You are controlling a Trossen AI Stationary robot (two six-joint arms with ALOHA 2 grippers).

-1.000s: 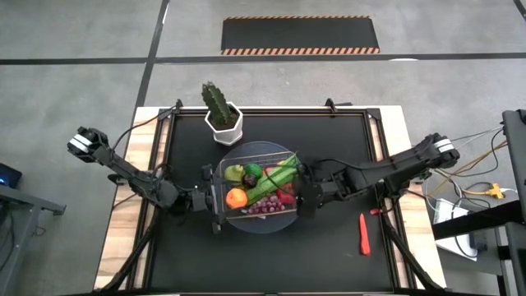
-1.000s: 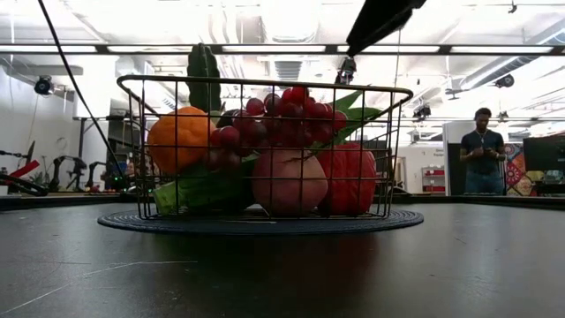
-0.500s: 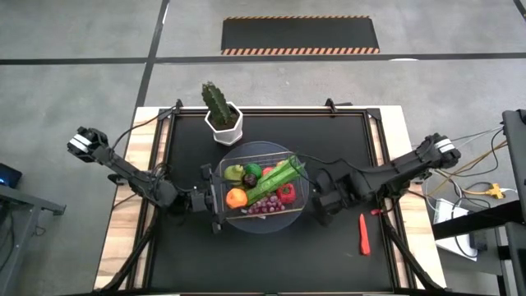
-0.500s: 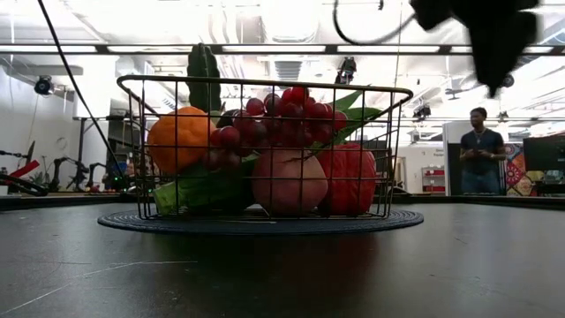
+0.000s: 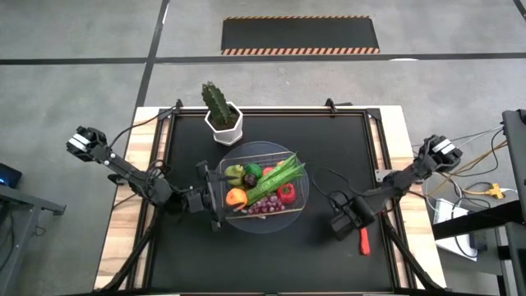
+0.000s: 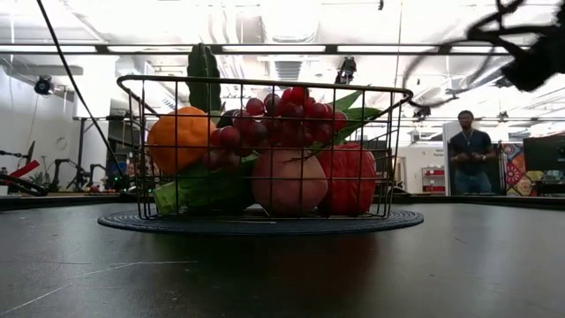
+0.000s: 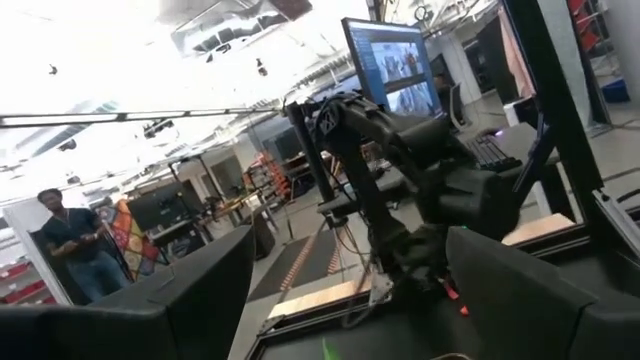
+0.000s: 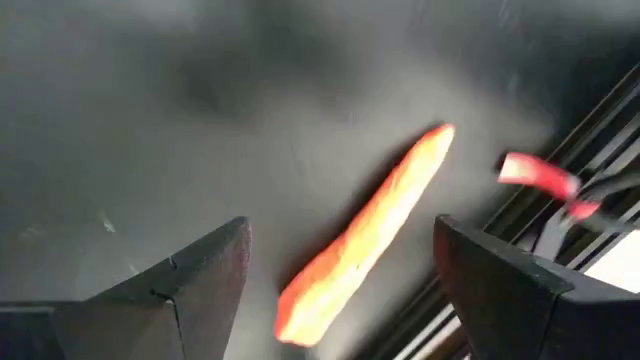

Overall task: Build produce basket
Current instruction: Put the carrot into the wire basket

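The silver wire basket (image 5: 301, 194) stands on its round grey base at the table's middle. It holds an orange (image 5: 236, 197), a lime (image 5: 252, 172), a green apple (image 5: 234, 173), a red pepper (image 5: 286, 194), purple grapes (image 5: 263, 207) and a long green celery bunch (image 5: 276, 178). The carrot lies flat on the black mat to the near right. My right gripper (image 5: 341, 224) hovers open just left of the carrot. In the right wrist view its fingers stand either side of the carrot (image 8: 365, 235). My left gripper (image 5: 215, 201) is open at the basket's left rim.
A white hexagonal pot with a green cactus (image 5: 222, 115) stands at the far side, behind the basket. The mat's raised frame and cables (image 5: 380, 210) run just right of the carrot. A person (image 6: 468, 163) stands in the room beyond the table.
My right gripper has drawn away from the basket's right side and gone toward the table's near right, arriving over the carrot. The basket and its produce have stayed where they were.
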